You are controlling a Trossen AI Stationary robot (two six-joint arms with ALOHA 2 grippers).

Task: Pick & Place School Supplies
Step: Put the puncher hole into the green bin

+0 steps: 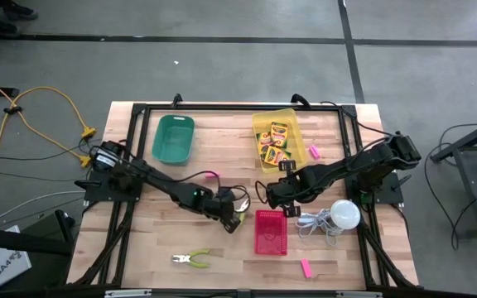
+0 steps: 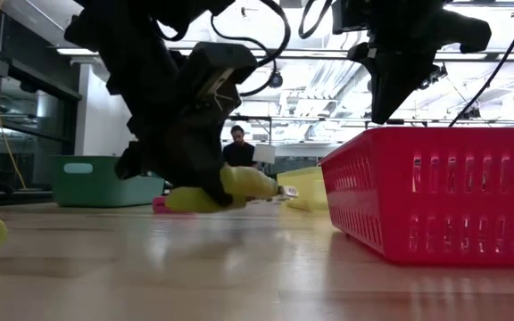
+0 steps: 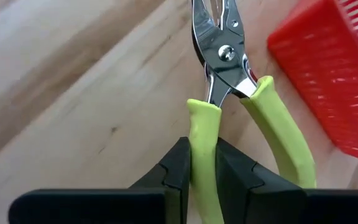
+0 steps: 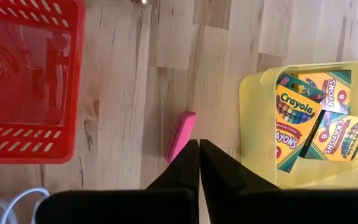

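From above, the left gripper (image 1: 232, 217) sits near the middle of the worktop just beside the red basket (image 1: 271, 232), while crayon boxes (image 1: 275, 139) lie in the yellow bin (image 1: 291, 118) near the far edge. The left wrist view shows its jaws pinching only one smooth green handle of the steel pliers (image 3: 224, 56), so I judge they could swivel or slip. In the right wrist view the right gripper (image 4: 199, 163), jaws pressed together, hangs over a pink eraser (image 4: 180, 134) between basket and bin.

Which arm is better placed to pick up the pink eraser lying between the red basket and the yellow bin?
Right, probably. The right gripper hangs shut just beside that pink eraser, while the left gripper is shut on the green-handled pliers.
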